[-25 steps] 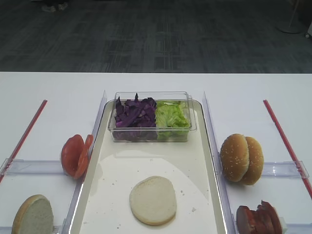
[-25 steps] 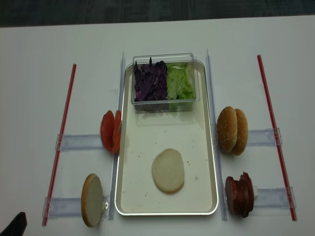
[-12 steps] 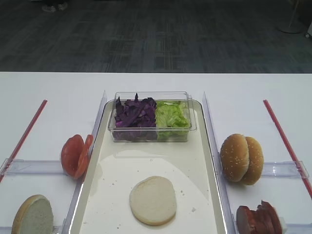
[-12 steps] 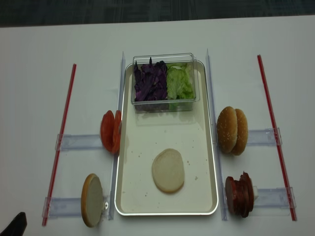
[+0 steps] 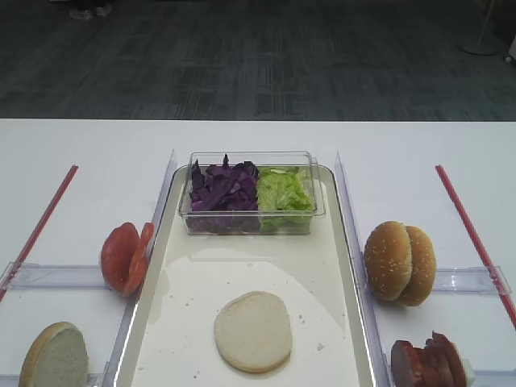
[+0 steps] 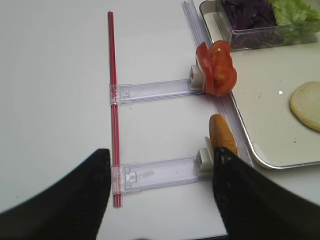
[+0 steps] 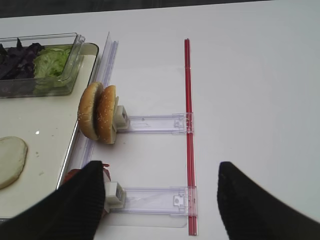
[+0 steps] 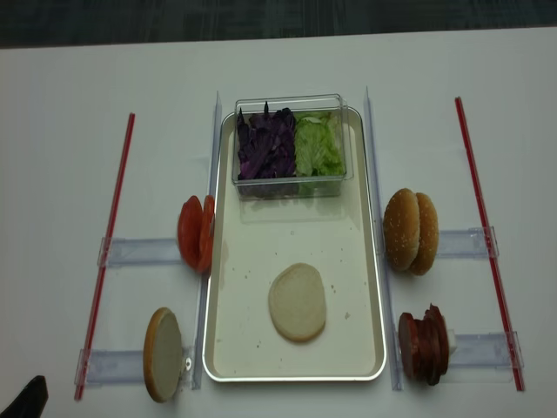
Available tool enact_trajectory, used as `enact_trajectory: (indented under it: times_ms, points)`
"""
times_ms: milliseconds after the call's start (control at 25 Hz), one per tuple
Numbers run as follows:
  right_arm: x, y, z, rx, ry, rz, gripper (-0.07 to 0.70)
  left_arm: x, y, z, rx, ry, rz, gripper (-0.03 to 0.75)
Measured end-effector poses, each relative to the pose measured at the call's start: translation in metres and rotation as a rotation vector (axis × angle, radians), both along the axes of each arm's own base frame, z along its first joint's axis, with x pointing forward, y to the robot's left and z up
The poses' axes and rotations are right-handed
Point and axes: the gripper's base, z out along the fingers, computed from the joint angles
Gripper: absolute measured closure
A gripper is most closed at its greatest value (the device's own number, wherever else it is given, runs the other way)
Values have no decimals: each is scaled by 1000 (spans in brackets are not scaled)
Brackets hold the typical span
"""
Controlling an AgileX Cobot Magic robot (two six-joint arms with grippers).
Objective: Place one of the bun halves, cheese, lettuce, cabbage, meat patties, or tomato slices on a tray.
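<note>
A thin cream-white bun half (image 8: 297, 302) lies flat on the long tray (image 8: 228, 348), nothing touching it. A second bun half (image 6: 222, 135) stands upright in a holder left of the tray. Tomato slices (image 8: 196, 232) stand beyond it. Meat patties (image 8: 424, 344) stand right of the tray. Cabbage (image 8: 265, 144) and lettuce (image 8: 318, 145) fill a clear tub. No cheese is in view. My left gripper (image 6: 160, 185) hangs open and empty near the upright bun's holder. My right gripper (image 7: 160, 200) hangs open and empty beside the patties' holder.
Domed sesame buns (image 8: 412, 231) stand in a holder right of the tray. The clear tub (image 8: 290, 187) sits on the tray's far end. Red strips (image 8: 109, 252) (image 8: 487, 235) run along both outer sides, with clear plastic rails (image 6: 155, 172) across them.
</note>
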Motion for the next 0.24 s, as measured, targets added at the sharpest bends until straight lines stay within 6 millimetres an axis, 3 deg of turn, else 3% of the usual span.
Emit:
enact_trajectory:
  times_ms: [240]
  points:
    - [0,0,0,0,0,0,127,0,0,0,0,0,0,293]
